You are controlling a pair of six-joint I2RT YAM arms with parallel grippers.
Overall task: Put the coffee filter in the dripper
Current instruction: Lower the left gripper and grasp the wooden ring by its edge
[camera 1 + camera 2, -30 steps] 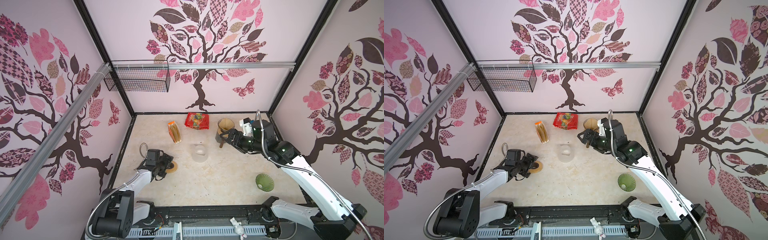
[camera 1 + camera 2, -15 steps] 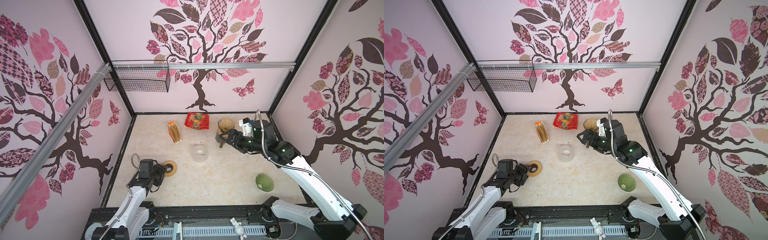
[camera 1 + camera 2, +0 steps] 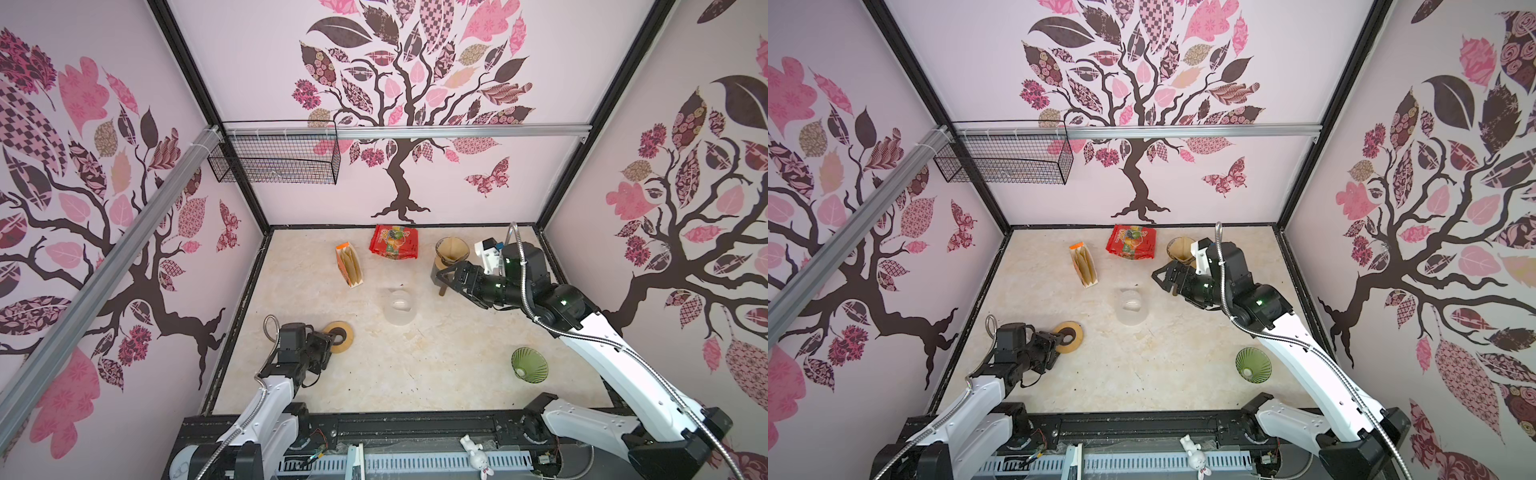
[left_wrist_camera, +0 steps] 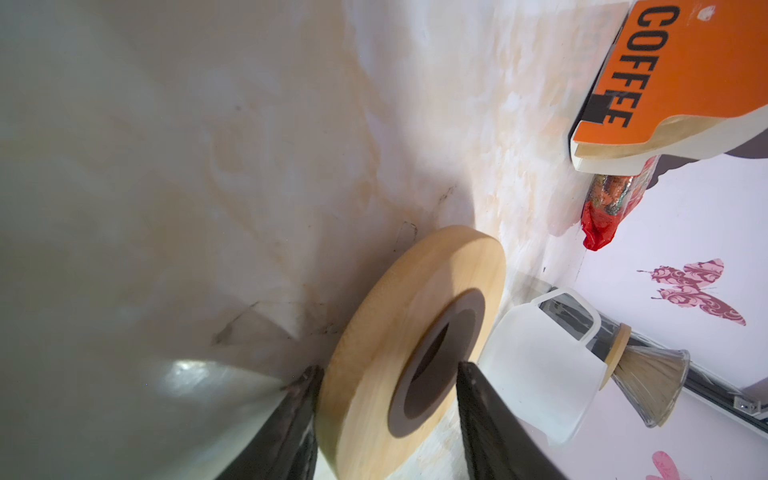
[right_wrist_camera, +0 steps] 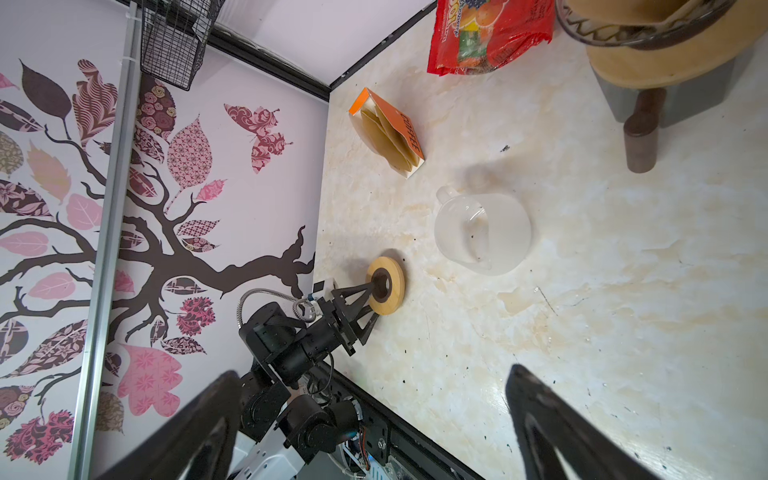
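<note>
- Straddling the wooden ring [image 3: 338, 337] at 8 o'clock, the left gripper [image 4: 386, 368] is narrowed; clamping cannot be told.
- The right gripper [image 5: 374, 372] is spread wide, empty.
- The coffee filter [image 3: 454, 250] is seated in the dripper [image 3: 438, 249] at 1 o'clock.

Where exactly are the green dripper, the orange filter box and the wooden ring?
green dripper [image 3: 529, 365]: a top view, ribbed inner wall.
filter box [image 5: 401, 124]: right wrist view, orange printed side.
wooden ring [image 4: 407, 282]: left wrist view, flat wooden face.

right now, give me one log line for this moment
left gripper: jaws straddle wooden ring rim, grip unclear | right gripper: open, empty | coffee filter: in dripper on stand
</note>
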